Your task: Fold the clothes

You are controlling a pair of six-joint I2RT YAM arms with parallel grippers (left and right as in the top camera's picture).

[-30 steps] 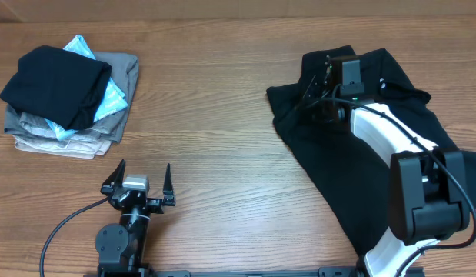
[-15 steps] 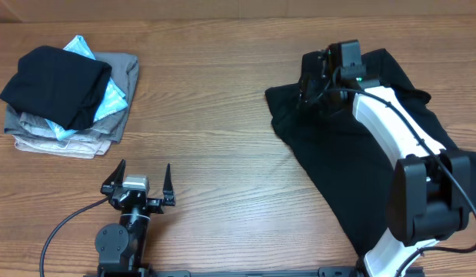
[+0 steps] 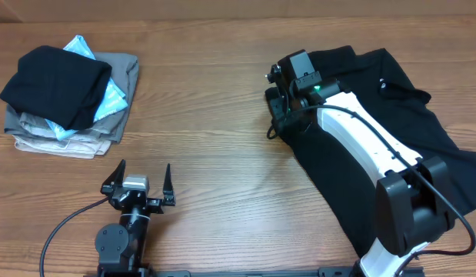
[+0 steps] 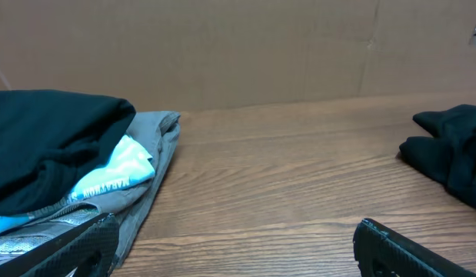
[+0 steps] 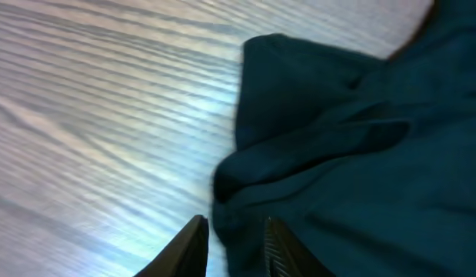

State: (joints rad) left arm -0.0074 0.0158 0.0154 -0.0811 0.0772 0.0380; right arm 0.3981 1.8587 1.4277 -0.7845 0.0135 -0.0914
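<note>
Left gripper [image 3: 144, 168] sitting wide open and empty at 7 o'clock, right gripper [image 5: 234, 245] sitting at black T-shirt [image 3: 411, 100] edge.
Shirt lying crumpled on table [image 3: 222, 115] at 3 o'clock; right fingers showing narrow gap, fabric edge below them, not clamping.

T-shirt [image 3: 414, 108]: plain black | table [image 3: 222, 115]: brown wood-grain | right arm [image 3: 353, 127]: white | light-blue garment [image 4: 114, 175]: white print, possibly lettering

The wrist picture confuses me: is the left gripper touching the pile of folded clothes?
Apart. The overhead view shows bare table between the left gripper and the pile of folded clothes.
</note>
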